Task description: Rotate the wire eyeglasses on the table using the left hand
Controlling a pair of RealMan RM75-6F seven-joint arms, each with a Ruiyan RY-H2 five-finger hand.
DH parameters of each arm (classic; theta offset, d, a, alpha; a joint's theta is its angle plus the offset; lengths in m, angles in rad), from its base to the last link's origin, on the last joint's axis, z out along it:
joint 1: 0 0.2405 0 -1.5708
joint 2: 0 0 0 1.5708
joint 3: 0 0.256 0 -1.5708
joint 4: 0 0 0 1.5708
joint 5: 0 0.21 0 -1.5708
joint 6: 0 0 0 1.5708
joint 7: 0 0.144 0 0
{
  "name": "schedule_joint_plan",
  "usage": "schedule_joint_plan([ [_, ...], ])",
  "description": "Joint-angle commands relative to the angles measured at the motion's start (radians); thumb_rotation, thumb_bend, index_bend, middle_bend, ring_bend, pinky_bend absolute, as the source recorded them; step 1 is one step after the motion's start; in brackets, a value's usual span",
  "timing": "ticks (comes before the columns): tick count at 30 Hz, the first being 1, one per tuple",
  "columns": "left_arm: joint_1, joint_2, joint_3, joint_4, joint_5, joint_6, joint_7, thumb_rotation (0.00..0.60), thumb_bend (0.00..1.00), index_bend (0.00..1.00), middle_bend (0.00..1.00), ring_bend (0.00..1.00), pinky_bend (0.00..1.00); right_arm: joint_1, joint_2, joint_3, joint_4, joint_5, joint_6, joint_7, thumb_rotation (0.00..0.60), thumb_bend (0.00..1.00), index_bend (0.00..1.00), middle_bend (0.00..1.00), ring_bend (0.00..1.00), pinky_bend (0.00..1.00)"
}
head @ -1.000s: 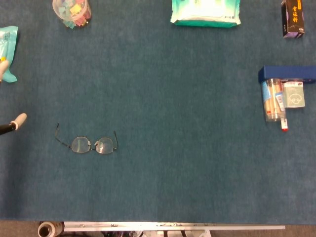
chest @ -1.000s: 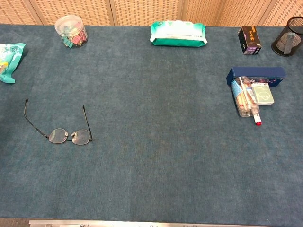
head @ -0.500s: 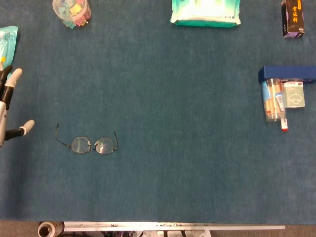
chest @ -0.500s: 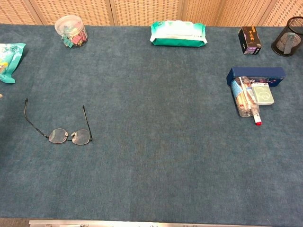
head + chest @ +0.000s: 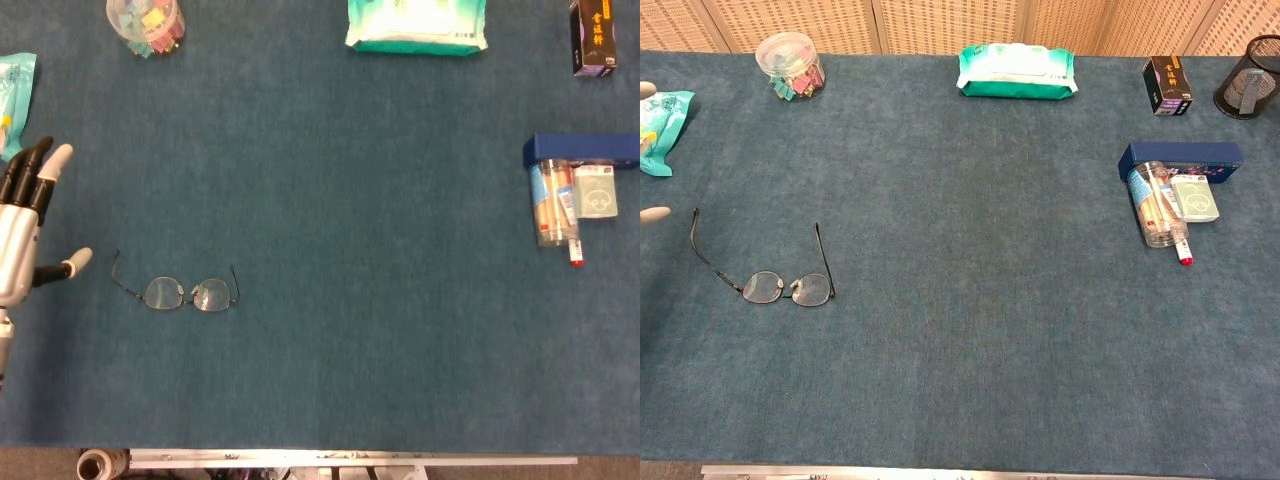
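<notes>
Broadly, a blue-green felt table (image 5: 330,200) filled both views, backed by a woven tan wall panel (image 5: 940,20) along its far edge in the chest view. At the far middle lay a green-and-white wipes pack (image 5: 1017,71), and at the far left edge a teal snack packet (image 5: 657,130). The left hand (image 5: 22,235) entered at the left edge in the head view, its fingers spread and straight with the thumb pointing toward the glasses, holding nothing and apart from them; the chest view caught only pale fingertips at its left border. The right hand showed in neither view. On the right, a dark blue box (image 5: 582,150) sat with a clear tube (image 5: 551,205) of small items and a pale card (image 5: 596,192) just beside it. A clear round tub (image 5: 146,22) of coloured clips stood at the far left, a black mesh cup (image 5: 1246,90) at the far right near a small dark carton (image 5: 1167,85). The wire eyeglasses (image 5: 180,290) lay near the left, lenses toward the near edge, temples unfolded pointing away.
</notes>
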Motion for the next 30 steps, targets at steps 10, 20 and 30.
schedule_joint_plan([
  [10,-0.002,-0.018,0.016,-0.034,0.019,-0.003,0.017,0.600,0.07,0.07,0.06,0.10,0.26,-0.008,-0.002,-0.007,0.024,-0.014,0.012,0.037,0.600,0.00,0.00,0.06,0.00,0.21],
  [20,-0.016,-0.045,0.016,-0.039,0.026,-0.017,0.046,0.600,0.07,0.07,0.06,0.10,0.26,-0.018,-0.009,-0.014,0.048,-0.017,0.017,0.067,0.600,0.00,0.00,0.06,0.00,0.21],
  [30,-0.025,-0.053,0.025,-0.060,0.032,-0.032,0.061,0.600,0.07,0.07,0.06,0.09,0.26,-0.018,-0.017,-0.017,0.069,-0.018,0.011,0.086,0.600,0.00,0.00,0.06,0.00,0.21],
])
